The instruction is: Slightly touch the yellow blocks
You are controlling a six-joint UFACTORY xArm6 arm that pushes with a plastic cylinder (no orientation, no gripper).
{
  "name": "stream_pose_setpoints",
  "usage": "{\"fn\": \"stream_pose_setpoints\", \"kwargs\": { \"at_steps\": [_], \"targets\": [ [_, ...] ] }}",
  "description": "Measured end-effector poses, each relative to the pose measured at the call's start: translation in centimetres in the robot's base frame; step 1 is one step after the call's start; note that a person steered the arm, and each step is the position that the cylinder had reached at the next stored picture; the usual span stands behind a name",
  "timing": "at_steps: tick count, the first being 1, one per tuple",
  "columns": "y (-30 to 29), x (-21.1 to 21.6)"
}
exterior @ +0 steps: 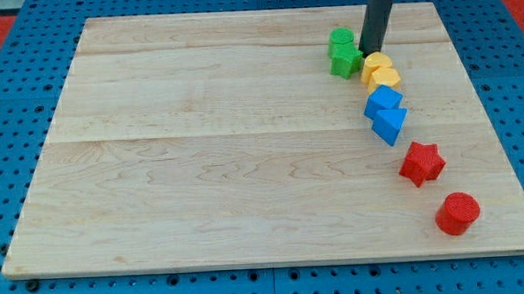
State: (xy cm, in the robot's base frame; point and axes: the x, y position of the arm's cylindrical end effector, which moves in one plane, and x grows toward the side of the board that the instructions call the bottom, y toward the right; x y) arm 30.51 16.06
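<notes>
Red cylinder (458,214) is closest to you, with the red star (421,163) above it. Your yellow blocks (379,72) sit at the view's upper right on the tabletop (201,167), my tip (369,52) touching their top edge, green blocks (343,53) just left, blue blocks (385,112) just below. No pincer on this rig, so no state to report.

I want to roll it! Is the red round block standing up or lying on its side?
Standing up. The red cylinder shows its flat round top facing upward, resting near the wooden board's bottom right corner, alone.
</notes>
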Motion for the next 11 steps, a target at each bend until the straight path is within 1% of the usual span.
{"fn": "stream_pose_setpoints", "kwargs": {
  "at_steps": [1,3,4,5,6,7,8,9,11],
  "targets": [
    [1.8,0.0],
    [7.8,0.0],
    [9.8,0.1],
    [13.9,1.7],
    [13.9,5.5],
    [11.2,6.9],
    [5.3,6.9],
    [2.9,6.7],
    [4.3,5.1]
  ]
}}
